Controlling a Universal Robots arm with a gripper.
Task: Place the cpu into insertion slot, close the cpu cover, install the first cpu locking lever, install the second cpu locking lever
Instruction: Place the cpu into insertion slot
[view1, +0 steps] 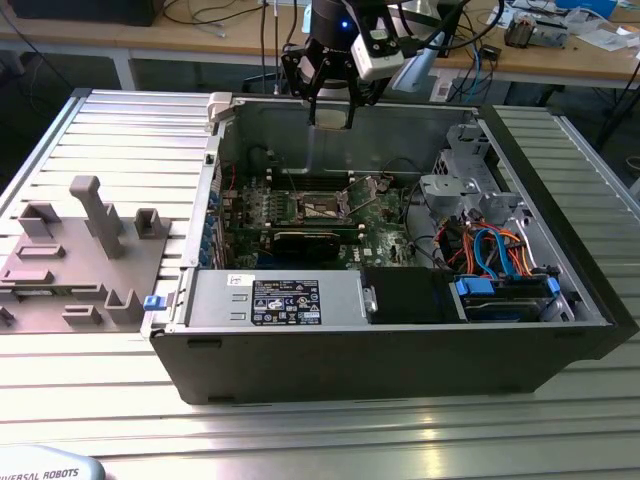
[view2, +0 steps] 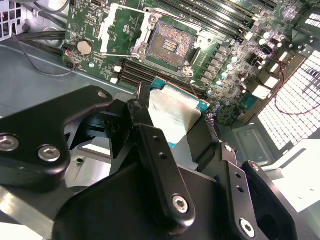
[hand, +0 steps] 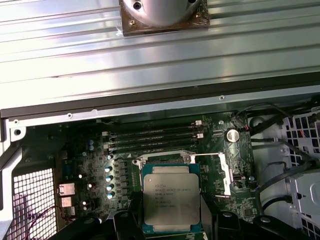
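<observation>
Cpu (hand: 171, 202), lettered face showing, is clamped in my hand (view1: 330, 118) above the open case (view1: 400, 360); below, the slot (view2: 167, 47) lies bare, its cover (view2: 106, 31) raised.

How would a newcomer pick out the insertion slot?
Look inside the open black computer case, at the green motherboard. The insertion slot is the square dark socket near its middle. Unlike the long narrow memory slots beside it, it is square with a silvery metal rim.

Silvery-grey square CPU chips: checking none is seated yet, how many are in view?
1: the silvery-grey square cpu, held in the gripper; the dark square insertion slot on the green motherboard is empty.
</observation>
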